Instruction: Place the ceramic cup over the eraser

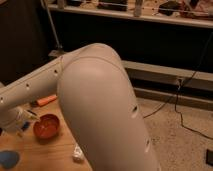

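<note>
Nearest my view, the arm's (100, 110) big white elbow fills the middle and hides much of the table (45, 152) to the right of the bowl (40, 131). The cup (9, 159) sits on the table at the front left corner of my view, nearer than the bowl and to its left, well apart from it and with nothing touching it. A small white object (77, 152) lies on the wood nearer than the bowl and to its right, right against the edge of the elbow. The red bowl itself rests upright on the table. Just left of the bowl hangs the gripper (15, 126), well above the table at the end of the forearm that slopes down from the elbow. I take its jaws to be standing wide apart, and I see nothing held in them. I cannot make out the eraser. Beyond the bowl, an orange-handled tool (46, 100) lies flat, partly covered by the forearm. Farther back and to the bowl's right is speckled floor (180, 145), then a pale ledge (160, 72) along a dark wall. A cluttered shelf (125, 15) runs above that.
</note>
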`<state>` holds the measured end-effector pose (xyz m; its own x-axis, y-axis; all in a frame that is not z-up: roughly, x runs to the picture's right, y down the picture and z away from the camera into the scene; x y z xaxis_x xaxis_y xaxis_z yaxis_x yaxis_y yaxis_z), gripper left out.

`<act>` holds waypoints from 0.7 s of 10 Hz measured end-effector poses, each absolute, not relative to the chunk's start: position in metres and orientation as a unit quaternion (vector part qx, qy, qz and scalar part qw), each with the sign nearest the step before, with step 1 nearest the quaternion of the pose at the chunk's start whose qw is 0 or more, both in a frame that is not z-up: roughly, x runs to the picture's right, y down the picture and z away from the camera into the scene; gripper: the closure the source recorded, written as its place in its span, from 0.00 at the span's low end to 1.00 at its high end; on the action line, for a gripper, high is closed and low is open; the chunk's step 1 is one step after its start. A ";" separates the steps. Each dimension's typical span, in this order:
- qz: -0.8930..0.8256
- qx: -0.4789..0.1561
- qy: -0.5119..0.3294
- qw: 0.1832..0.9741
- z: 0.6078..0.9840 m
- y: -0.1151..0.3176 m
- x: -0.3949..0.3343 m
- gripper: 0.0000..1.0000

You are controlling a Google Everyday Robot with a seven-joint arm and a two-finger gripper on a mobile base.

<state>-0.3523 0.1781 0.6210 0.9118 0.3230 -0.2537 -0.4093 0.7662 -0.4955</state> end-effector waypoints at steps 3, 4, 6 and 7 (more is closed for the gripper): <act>0.115 -0.294 0.036 0.948 0.606 0.208 -0.374 0.35; 0.084 -0.303 0.012 0.949 0.601 0.220 -0.386 0.35; 0.084 -0.303 0.013 0.949 0.601 0.220 -0.386 0.35; 0.084 -0.303 0.013 0.949 0.601 0.220 -0.385 0.35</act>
<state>-0.3855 0.2196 0.6010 0.9855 0.1518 -0.0761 -0.1678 0.8022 -0.5730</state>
